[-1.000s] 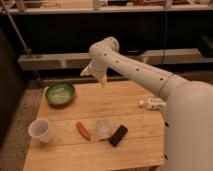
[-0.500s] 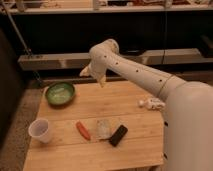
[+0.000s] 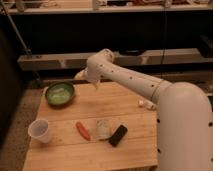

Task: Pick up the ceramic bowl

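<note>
The ceramic bowl (image 3: 60, 93) is round and green with a darker rim and a pale glossy inside. It sits at the far left corner of the wooden table (image 3: 125, 112). My gripper (image 3: 89, 78) hangs from the white arm (image 3: 130, 82) above the table's far edge. It is just right of the bowl and higher than it, not touching it. Nothing shows in its grasp.
A translucent white cup (image 3: 40, 130) stands at the front left. An orange carrot-like piece (image 3: 83, 130), a clear packet (image 3: 103, 128) and a black bar (image 3: 118, 135) lie in the middle front. A small white object (image 3: 146, 104) lies at the right. Dark shelving stands behind.
My gripper has drifted slightly left and down toward the bowl. The objects on the table have not moved.
</note>
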You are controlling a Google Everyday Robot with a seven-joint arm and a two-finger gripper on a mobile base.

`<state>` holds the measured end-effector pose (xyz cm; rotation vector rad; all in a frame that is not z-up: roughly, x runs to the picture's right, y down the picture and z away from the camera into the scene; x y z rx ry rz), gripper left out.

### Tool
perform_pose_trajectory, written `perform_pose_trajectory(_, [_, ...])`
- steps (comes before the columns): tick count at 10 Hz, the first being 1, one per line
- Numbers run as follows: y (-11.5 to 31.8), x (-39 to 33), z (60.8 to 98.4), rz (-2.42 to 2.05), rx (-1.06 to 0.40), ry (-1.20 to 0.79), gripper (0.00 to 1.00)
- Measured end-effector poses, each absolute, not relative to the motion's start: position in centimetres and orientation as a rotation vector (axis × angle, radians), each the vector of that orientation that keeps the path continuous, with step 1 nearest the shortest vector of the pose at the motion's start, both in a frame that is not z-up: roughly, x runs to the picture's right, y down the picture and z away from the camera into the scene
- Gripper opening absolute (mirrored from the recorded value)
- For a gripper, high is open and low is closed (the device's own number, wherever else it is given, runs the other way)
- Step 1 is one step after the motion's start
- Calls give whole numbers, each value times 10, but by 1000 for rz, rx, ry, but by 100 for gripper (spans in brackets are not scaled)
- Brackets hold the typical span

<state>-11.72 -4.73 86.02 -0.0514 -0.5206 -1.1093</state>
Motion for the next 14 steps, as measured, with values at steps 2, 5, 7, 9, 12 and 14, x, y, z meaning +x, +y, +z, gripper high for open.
perform_pose_trajectory(2, [-36, -140, 874, -1143, -28, -541, 80])
perform_pose_trajectory(5, [-29, -157, 884, -1169, -20, -542, 80])
perform_pose_trajectory(7, [-21, -177, 895, -1192, -18, -525, 80])
perform_pose_trajectory(9, [-12, -189, 907, -1200, -24, -505, 80])
perform_pose_trajectory(12, [-1, -195, 922, -1196, -34, -480, 80])
perform_pose_trajectory(14, [3, -200, 925, -1197, -30, -476, 80])
